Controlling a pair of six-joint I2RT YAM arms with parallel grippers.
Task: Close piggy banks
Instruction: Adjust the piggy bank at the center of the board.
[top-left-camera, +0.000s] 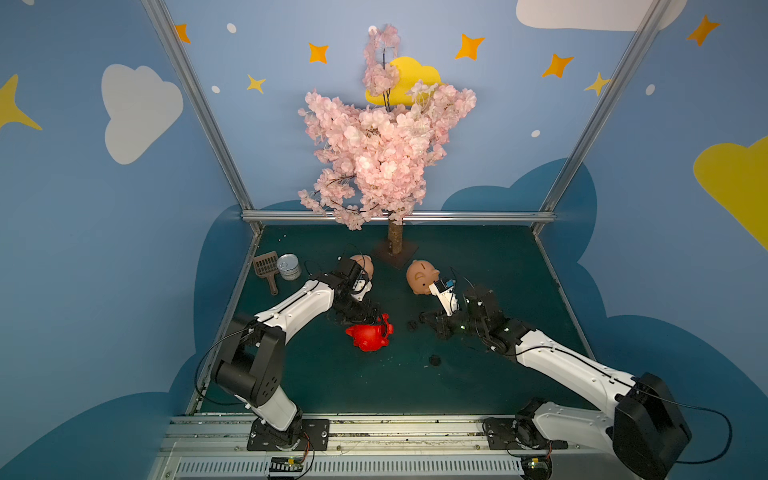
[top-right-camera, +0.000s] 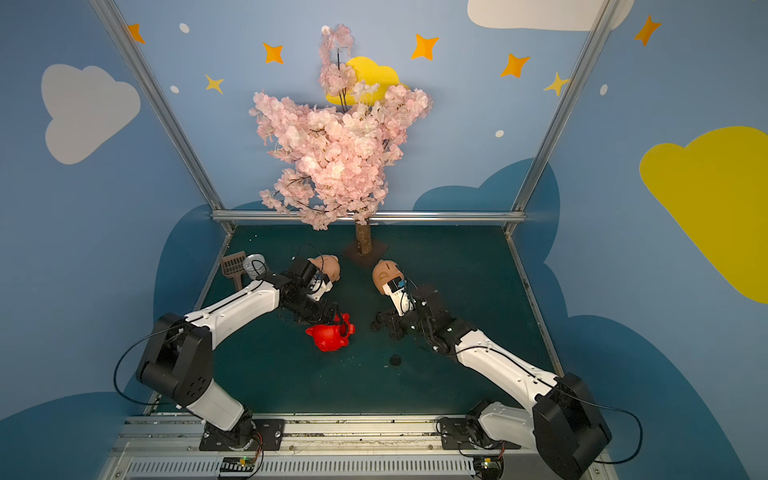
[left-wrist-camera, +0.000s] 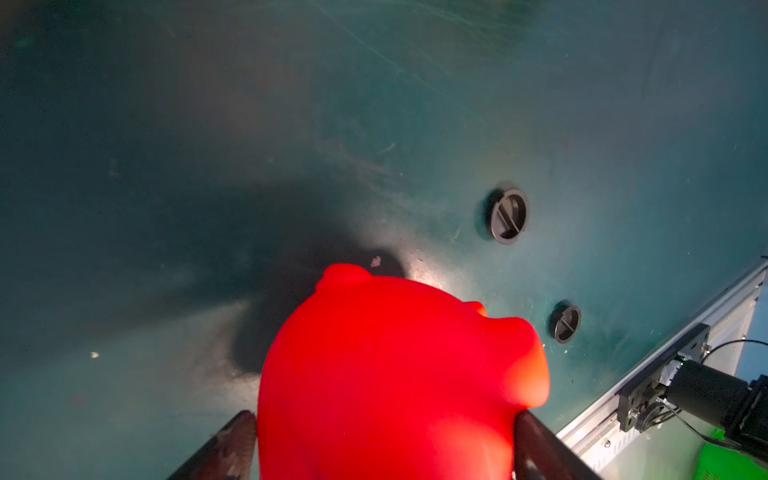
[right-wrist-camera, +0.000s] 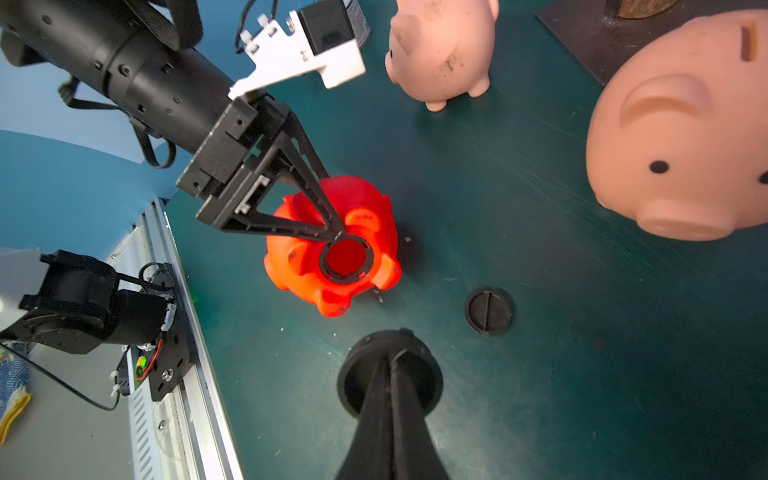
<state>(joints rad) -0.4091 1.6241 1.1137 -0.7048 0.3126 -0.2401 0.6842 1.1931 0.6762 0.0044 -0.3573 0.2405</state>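
Dark green tabletop (top-left-camera: 332, 386) under starry blue walls: red pig held belly-out, plug poised beside it.

Nearest the rail, a loose black plug (right-wrist-camera: 488, 311) lies flat on the table. Just past it the right gripper (right-wrist-camera: 390, 365) is clamped tight on the ridge of a second plug (right-wrist-camera: 430, 382), near the red piggy bank (right-wrist-camera: 291, 253) but apart from it. That pig, glossy, round and bright red, lies tipped mid-table. Its stubby feet and black-ringed belly hole (right-wrist-camera: 347, 259) face the plug, and the hole is empty, so it is not yet closed. The left gripper (left-wrist-camera: 383, 414) grasps it, jaws spread wide against both flanks. Farther back a peach-pink piggy bank (right-wrist-camera: 681, 137) stands on its feet, coin slot up, and a scuffed pink piggy bank (right-wrist-camera: 440, 45) stands beyond the left arm. Their bellies are hidden, so I cannot tell whether they are plugged. At least the red one remains to do.
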